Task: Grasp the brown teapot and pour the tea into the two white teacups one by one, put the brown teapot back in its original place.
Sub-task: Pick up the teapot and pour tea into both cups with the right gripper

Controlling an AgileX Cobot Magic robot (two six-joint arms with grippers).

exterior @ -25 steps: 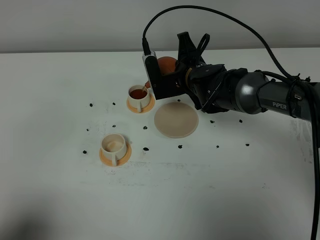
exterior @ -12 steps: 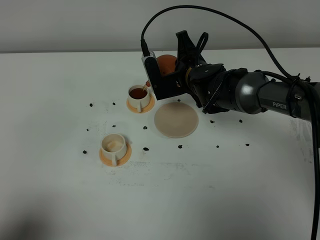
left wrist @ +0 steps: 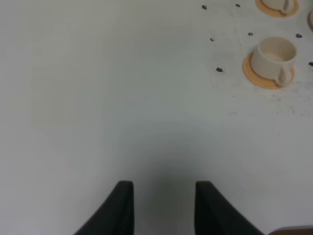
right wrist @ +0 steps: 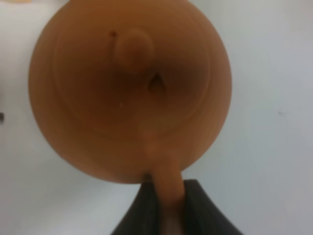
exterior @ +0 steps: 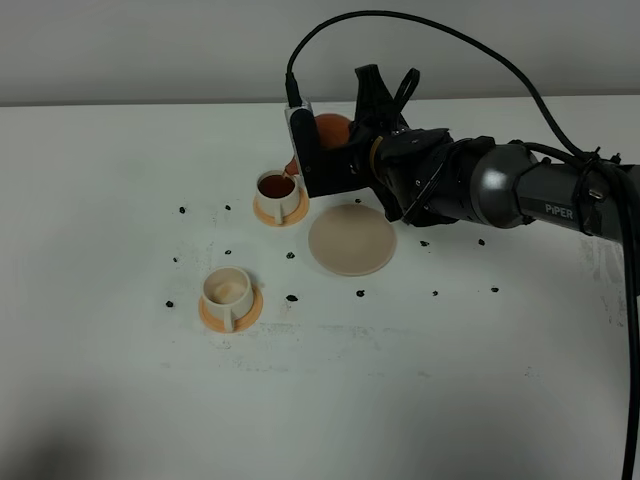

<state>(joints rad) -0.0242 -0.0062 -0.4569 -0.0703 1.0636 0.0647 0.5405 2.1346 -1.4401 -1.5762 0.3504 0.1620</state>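
Observation:
My right gripper (right wrist: 168,213) is shut on the stick handle of the brown teapot (right wrist: 129,93). In the high view the teapot (exterior: 333,130) hangs tilted behind the wrist camera housing, its spout (exterior: 292,166) at the rim of the far white teacup (exterior: 277,190), which holds brown tea. The near white teacup (exterior: 228,290) looks empty on its orange coaster (exterior: 212,314). The beige disc coaster (exterior: 352,241) lies bare below the arm. My left gripper (left wrist: 164,208) is open and empty over bare table; the near cup (left wrist: 276,55) lies far ahead of it, and it is out of the high view.
Small black specks (exterior: 291,297) are scattered over the white table (exterior: 450,380) around the cups and the disc. The right arm (exterior: 520,195) and its cable (exterior: 400,15) reach in from the right edge. A grey wall runs along the back.
The teapot stayed where it was, with its spout at the far cup's rim. The cups and the disc have not moved.

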